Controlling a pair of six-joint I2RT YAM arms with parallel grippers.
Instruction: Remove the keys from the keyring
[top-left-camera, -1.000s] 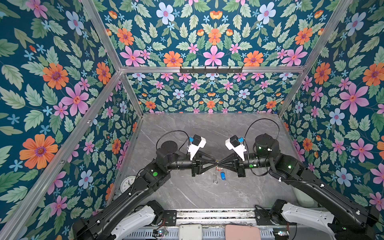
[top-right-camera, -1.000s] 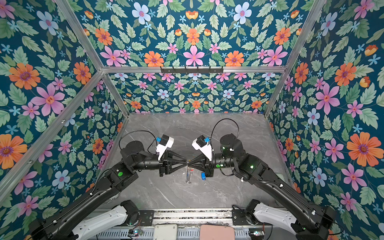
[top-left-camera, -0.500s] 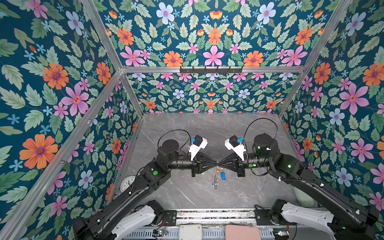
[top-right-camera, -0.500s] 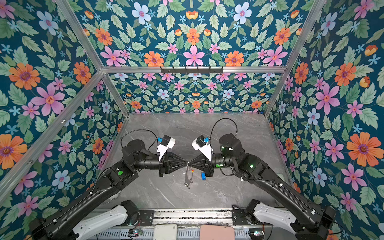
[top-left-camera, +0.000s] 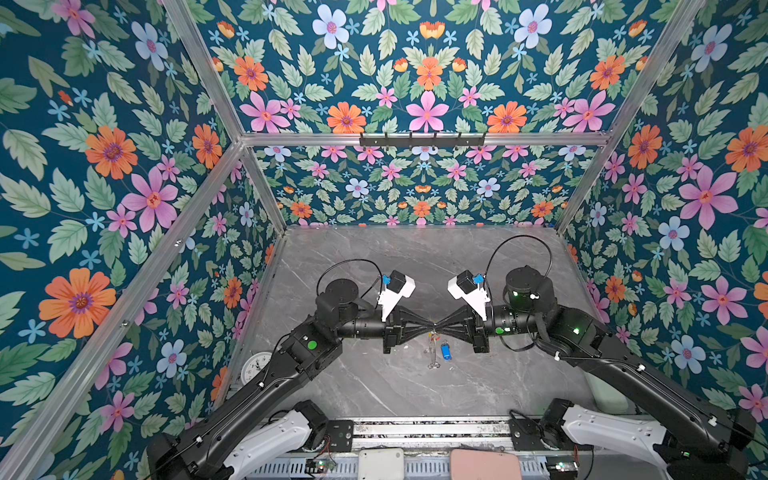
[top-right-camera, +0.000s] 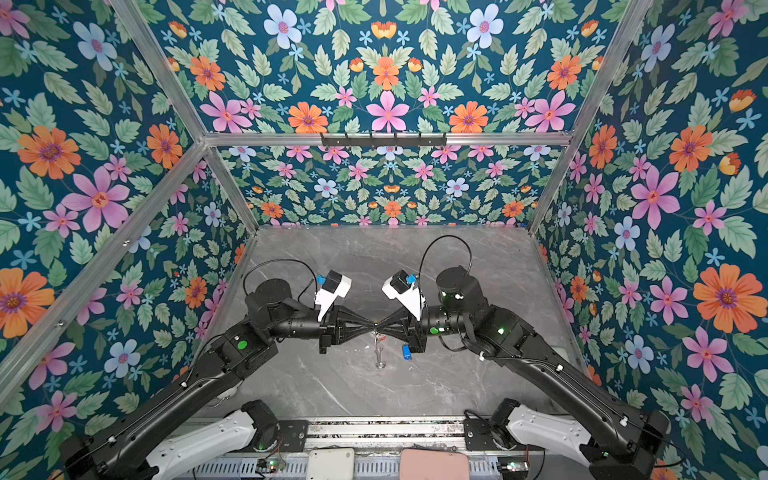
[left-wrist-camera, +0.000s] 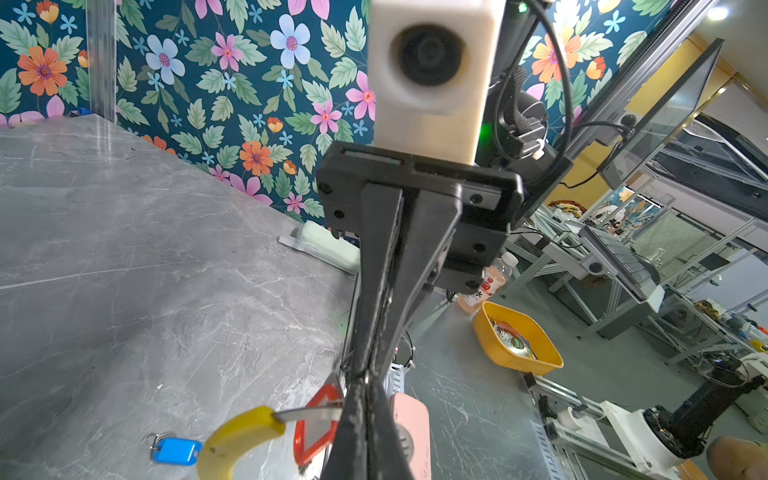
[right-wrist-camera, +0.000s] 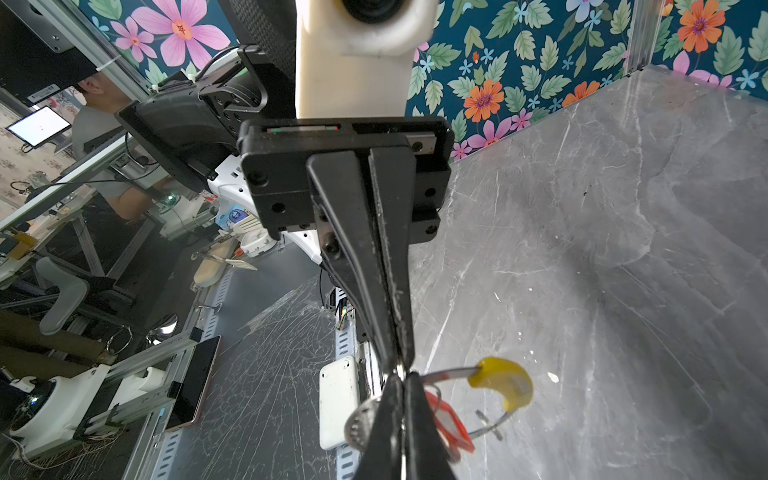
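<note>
Bright, even overhead light; soft shadows; fisheye warp at wrist-view edges
</note>
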